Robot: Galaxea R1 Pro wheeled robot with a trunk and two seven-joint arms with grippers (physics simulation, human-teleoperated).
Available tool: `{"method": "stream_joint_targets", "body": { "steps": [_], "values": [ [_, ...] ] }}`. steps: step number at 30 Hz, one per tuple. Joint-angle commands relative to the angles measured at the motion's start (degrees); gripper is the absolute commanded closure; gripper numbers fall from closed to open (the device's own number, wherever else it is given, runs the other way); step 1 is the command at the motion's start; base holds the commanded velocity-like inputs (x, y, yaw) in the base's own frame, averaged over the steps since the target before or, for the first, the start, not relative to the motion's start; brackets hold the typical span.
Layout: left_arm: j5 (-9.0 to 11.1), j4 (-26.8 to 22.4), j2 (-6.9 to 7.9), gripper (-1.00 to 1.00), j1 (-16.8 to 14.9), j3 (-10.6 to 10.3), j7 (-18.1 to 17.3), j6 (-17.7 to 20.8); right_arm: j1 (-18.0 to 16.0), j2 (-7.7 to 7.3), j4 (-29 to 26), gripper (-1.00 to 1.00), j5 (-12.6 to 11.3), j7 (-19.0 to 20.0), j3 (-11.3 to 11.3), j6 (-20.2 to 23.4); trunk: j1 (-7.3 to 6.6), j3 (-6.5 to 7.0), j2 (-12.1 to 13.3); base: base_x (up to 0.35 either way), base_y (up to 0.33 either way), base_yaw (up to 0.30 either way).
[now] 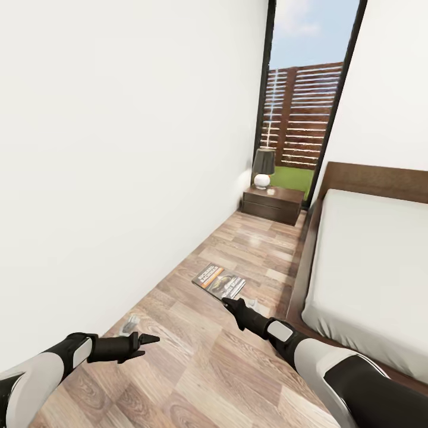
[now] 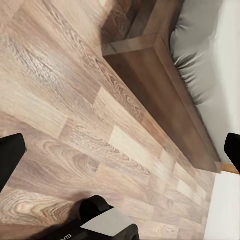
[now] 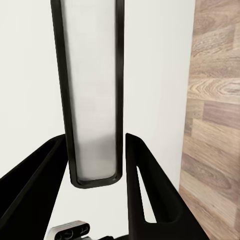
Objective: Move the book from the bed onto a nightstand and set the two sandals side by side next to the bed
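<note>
The book (image 1: 219, 281) is in my right gripper, above the wooden floor in the aisle between the white wall and the bed (image 1: 368, 261). My right gripper (image 1: 229, 304) holds the book's near edge; in the right wrist view its fingers (image 3: 145, 185) stand apart with the book between them. My left gripper (image 1: 147, 340) hangs low over the floor to the left, well short of the book, wide open and empty (image 2: 122, 147). The nightstand (image 1: 273, 204) stands at the far end by the headboard. The sandals are on the floor.
A dark-shaded lamp (image 1: 264, 168) stands on the nightstand. A tall glass door (image 1: 303, 107) behind it looks out on a fence. The white wall (image 1: 119, 178) bounds the aisle on the left, and the bed's wooden frame (image 2: 165, 90) bounds it on the right.
</note>
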Motion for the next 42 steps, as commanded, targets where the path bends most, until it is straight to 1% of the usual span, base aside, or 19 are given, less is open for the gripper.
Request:
{"method": "stream_joint_targets", "body": {
  "steps": [1, 11, 21, 42],
  "values": [
    [-0.37, -0.05, 0.01, -1.0, -0.01, 0.44, -0.16, 0.46, -0.07, 0.02, 0.12, 1.0, -0.65, 0.16, 0.32, 0.33, 0.01, -0.06, -0.03, 0.101, 0.121, -0.01],
    [-0.36, -0.06, 0.02, -1.0, -0.01, 0.44, -0.16, 0.46, -0.07, 0.02, 0.12, 1.0, -0.33, 0.18, 0.32, 0.33, 0.01, -0.06, -0.03, 0.098, 0.056, -0.002],
    [-0.37, -0.06, -0.03, -1.0, -0.01, 0.39, -0.09, 0.46, -0.07, 0.02, 0.12, 1.0, -0.58, 0.29, 0.32, 0.38, 0.01, -0.06, -0.03, 0.091, 0.006, -0.019],
    [-0.37, -0.06, 0.02, -1.0, -0.01, 0.44, -0.15, 0.46, -0.07, 0.02, 0.12, 1.0, -0.49, 0.28, 0.32, 0.42, 0.01, -0.06, -0.03, 0.09, 0.087, -0.169]
  ]
}}
